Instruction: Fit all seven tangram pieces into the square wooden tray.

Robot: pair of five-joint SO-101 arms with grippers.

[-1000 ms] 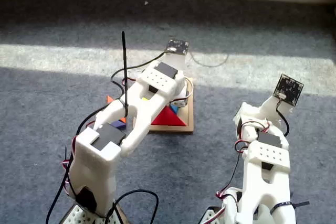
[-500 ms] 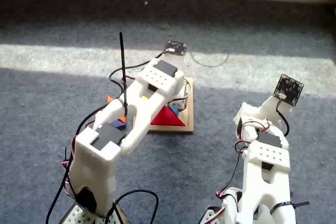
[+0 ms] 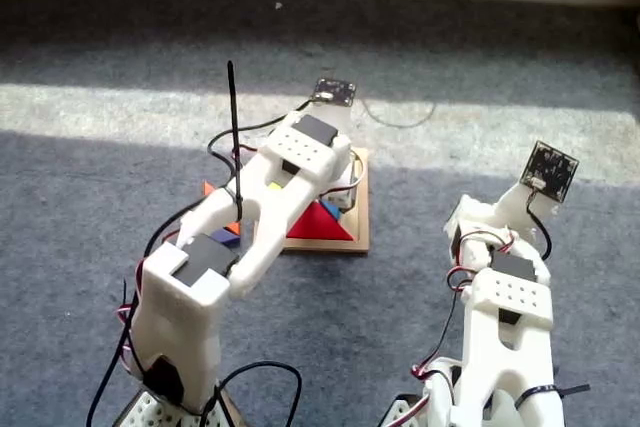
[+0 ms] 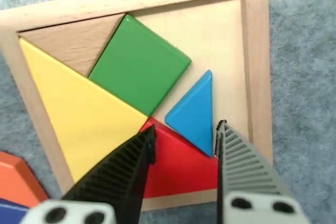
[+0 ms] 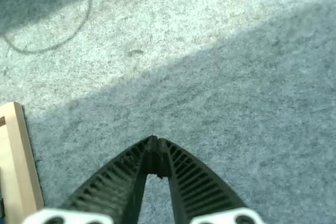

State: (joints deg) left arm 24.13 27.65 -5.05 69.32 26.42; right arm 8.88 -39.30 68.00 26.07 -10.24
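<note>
Because the blue triangle [image 4: 194, 114] is not tucked in yet, I have my left gripper [image 4: 186, 128] hanging right over it, with its two fingers spread apart and nothing held. One finger tip is by the spot where the blue triangle meets the red triangle [image 4: 178, 169]. The other tip is on the far side of the blue one, near the rim of the wooden tray [image 4: 257, 51]. I think that is a good way to hold it, since I can pinch the little piece or push it.

The yellow triangle [image 4: 79, 114] sits snug along one side of the tray. The green square [image 4: 139, 66] leans on its long edge, so they hold each other in place. The red triangle lies along the next side. Bare wood shows around the blue piece, so it has room to slide. I cannot tell if the fingers touch it.

An orange piece [image 4: 16, 179] and a dark blue piece [image 4: 8, 211] wait on the carpet just beside the tray, so I guess the job is more than half done.

My right gripper [image 5: 153, 142] is pressed together with nothing in it. It hangs over the grey carpet [image 5: 236, 77], off to the side of the tray, which keeps it out of the way.
</note>
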